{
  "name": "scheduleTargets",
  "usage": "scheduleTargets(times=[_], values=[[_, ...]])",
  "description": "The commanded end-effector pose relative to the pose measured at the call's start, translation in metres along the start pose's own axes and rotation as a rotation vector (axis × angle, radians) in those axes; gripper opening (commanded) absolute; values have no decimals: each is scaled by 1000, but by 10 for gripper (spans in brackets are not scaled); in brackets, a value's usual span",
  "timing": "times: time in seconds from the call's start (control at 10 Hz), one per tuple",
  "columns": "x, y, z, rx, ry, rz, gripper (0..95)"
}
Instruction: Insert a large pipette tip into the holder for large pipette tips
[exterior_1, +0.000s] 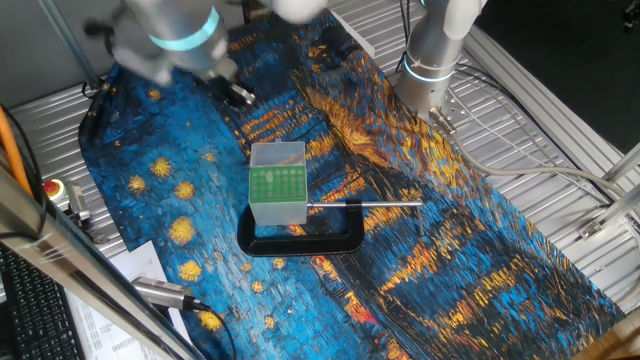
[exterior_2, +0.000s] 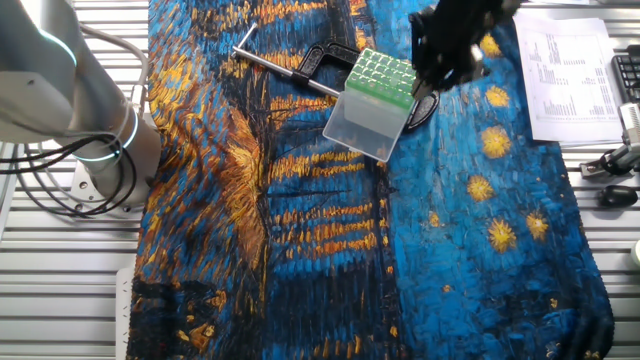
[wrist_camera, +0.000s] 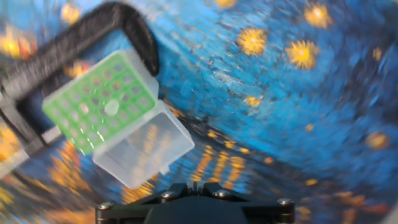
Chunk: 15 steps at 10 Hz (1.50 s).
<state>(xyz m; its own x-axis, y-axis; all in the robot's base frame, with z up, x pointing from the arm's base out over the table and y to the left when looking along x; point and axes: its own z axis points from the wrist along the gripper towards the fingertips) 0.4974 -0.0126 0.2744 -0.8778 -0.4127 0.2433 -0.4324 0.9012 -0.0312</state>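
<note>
Hovering just past the holder (exterior_2: 375, 100), the gripper (exterior_2: 447, 55) looks blurry, but it's closed and not holding a tip.

Opposed overheads; blurred, seemingly close hand view.

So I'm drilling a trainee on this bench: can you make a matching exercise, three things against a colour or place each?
Things:
1. holder for large pipette tips
2. clamp
3. cloth

Descriptions:
A. black, C-shaped, around the box's base
B. blue with yellow stars, covering the table
C. translucent box, green perforated top

Pairs: 1-C, 2-A, 3-B
</note>
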Motion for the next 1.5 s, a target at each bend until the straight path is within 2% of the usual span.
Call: scheduleTargets(times=[0.1,0.2,0.6,0.8,0.9,1.0,1.1,1.2,1.3,1.4,1.5], values=[[12,-25,9,-187,-130,266,0],[17,-30,8,-177,-151,265,0],[26,-42,10,-150,-154,302,0],[29,-45,9,-138,-151,279,0],[29,-45,9,-67,-147,248,0],[29,-45,9,-8,-132,297,0],[29,-45,9,-14,-162,377,0],[29,-45,9,-27,-206,426,0],[29,-45,9,-60,-212,444,0],[29,-45,9,-70,-212,439,0],[30,-52,16,-72,-208,416,0]])
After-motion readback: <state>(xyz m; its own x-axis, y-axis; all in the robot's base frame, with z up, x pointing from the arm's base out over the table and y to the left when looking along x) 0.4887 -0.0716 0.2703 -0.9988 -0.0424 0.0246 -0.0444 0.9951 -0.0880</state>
